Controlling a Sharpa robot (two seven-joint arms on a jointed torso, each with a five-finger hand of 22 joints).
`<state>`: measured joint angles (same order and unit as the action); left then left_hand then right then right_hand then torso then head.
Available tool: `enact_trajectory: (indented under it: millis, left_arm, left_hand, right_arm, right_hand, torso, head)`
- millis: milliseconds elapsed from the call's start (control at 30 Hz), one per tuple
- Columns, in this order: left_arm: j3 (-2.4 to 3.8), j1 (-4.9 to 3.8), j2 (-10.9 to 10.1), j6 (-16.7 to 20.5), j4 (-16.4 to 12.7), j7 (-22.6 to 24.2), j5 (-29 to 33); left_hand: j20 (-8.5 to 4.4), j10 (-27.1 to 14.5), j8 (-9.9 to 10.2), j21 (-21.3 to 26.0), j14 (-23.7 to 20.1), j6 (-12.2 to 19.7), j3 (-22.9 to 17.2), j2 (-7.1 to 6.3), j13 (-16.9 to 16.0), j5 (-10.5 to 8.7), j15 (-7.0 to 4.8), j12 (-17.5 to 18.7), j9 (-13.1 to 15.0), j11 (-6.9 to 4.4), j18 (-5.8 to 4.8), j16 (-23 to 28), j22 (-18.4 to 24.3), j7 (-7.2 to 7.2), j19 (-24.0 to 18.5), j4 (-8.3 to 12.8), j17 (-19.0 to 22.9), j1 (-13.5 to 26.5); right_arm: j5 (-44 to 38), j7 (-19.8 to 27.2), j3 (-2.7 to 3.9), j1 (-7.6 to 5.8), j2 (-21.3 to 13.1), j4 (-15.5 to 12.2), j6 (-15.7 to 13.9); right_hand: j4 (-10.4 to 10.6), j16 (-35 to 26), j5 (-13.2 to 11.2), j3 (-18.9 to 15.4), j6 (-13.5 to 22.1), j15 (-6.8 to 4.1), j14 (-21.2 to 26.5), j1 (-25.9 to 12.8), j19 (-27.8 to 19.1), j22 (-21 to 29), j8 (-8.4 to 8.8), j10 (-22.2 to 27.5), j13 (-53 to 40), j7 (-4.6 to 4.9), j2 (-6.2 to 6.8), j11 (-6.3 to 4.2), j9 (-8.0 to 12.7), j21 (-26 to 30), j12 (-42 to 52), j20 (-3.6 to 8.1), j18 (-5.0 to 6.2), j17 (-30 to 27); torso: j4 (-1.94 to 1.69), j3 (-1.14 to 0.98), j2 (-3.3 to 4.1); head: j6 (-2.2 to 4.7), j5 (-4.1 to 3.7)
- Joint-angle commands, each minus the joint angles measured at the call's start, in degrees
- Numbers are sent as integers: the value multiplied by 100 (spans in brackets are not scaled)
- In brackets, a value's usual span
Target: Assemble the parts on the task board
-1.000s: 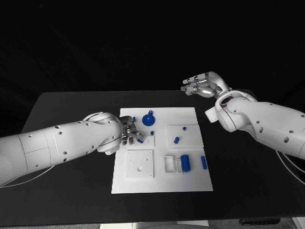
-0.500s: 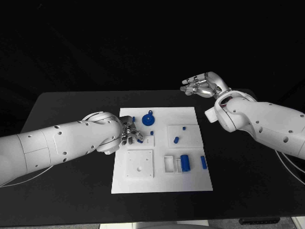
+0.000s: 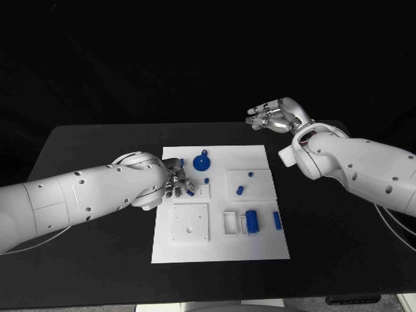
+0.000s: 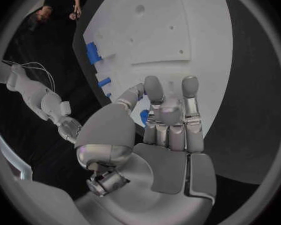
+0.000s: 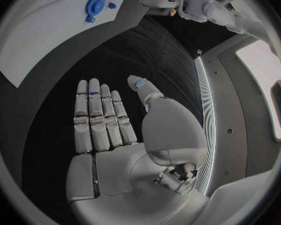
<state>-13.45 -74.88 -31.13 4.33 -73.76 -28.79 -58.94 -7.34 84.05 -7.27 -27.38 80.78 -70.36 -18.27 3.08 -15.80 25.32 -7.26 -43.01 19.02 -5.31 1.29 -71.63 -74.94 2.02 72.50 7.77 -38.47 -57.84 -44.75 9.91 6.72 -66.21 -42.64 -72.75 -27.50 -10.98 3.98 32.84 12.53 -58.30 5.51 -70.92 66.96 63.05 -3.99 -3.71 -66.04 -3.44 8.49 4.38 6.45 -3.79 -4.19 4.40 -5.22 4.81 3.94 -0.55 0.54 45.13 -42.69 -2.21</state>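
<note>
because the left hand hangs low over the task board at its left edge, a small blue part showing between thumb and fingers (held or merely beneath, i cannot tell), a careless closing could knock that part aside. the fingers are half curled, pointing at the board. the right hand hovers beyond the black surface, flat, fingers straight, holding nothing. other blue parts lie across the board.

Light: bright overhead on the task board, dark surround.
Glare: sheen on the left hand fingers.
Distortion: wrist views bend straight edges.
</note>
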Motion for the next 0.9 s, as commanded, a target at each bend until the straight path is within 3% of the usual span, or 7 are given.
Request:
enact_trajectory:
  millis: [33,433,900]
  left_arm:
    - [-34,60,18,-248,0,-35,-82]
    - [-32,75,-48,144,-69,59,-84]
    - [-30,80,-240,885,-293,260,247]
  left_hand:
    - [41,272,-28,33,40,-1455,-215,202,13,-7,7,-38,5441,-66,23,-23,-108,-725,3,156,-11,-68]
    - [57,272,-10,40,32,-1453,-215,201,68,-41,6,-18,5390,-59,49,31,-107,-718,3,138,65,-182]
    - [68,272,-16,38,44,-1459,-222,175,90,0,-1,-33,5369,-62,72,29,-109,-720,13,127,58,-226]
  right_arm:
    - [1,68,3,11,8,-3,83]
    - [38,78,3,26,7,9,73]
    - [70,88,3,34,-24,9,65]
  right_hand:
    - [2,-17,26,23,-22,-7,38,-45,-55,9,11,34,5,10,-2,23,6,-13,-22,3,-37,-9]
    - [61,-16,77,72,-27,-5,40,-78,-56,9,12,30,4,9,19,21,6,-13,-21,1,-39,-9]
    - [105,-17,136,81,-26,-5,43,-73,-59,9,12,34,4,10,33,21,6,-12,-20,0,-39,-9]
  torso:
    - [-2,0,1]
    - [0,4,1]
    - [-6,5,-1]
  head:
    - [-6,-1]
    - [12,1]
    - [-6,-9]
